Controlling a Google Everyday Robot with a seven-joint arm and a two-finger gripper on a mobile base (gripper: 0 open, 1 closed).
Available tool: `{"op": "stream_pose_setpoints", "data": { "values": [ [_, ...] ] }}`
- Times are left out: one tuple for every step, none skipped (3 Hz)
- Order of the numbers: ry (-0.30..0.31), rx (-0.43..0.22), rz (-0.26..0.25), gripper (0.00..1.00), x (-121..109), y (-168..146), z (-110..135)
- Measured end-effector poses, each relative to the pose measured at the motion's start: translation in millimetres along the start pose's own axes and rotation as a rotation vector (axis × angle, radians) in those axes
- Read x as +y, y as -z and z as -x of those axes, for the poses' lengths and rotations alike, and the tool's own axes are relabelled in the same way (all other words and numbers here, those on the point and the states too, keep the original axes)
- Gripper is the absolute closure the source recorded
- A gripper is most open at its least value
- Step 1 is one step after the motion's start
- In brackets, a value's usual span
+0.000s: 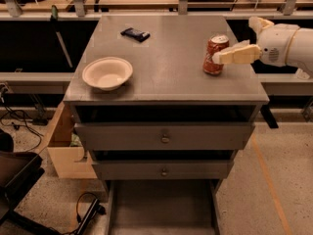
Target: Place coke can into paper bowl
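Upright can (212,67) stands at 9 o'clock of the tool (221,57), which overlaps it; its grip cannot be told. Bowl (107,73) lies farther toward 9 o'clock on the desk (171,77).

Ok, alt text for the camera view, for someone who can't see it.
A white robot arm reaches in from the right, its end effector at the coke can standing upright near the right edge of a grey cabinet top. An empty paper bowl sits at the left front, a dark packet at the back.
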State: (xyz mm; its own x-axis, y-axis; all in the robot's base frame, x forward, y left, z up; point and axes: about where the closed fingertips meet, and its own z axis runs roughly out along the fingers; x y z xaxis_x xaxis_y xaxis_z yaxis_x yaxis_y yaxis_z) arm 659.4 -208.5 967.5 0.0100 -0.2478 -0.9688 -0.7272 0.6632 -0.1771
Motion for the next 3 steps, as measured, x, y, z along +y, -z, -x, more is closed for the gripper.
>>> {"op": "stream_pose_setpoints", "data": {
  "values": [
    [0.026, -0.016, 0.044, 0.0, -8.4, -21.6, -12.3],
    [0.005, -0.008, 0.065, 0.0, -18.8, -37.8, -28.7],
    [-0.054, -0.008, 0.08, 0.0, -28.9, -48.2, -44.0]
  ]
}}
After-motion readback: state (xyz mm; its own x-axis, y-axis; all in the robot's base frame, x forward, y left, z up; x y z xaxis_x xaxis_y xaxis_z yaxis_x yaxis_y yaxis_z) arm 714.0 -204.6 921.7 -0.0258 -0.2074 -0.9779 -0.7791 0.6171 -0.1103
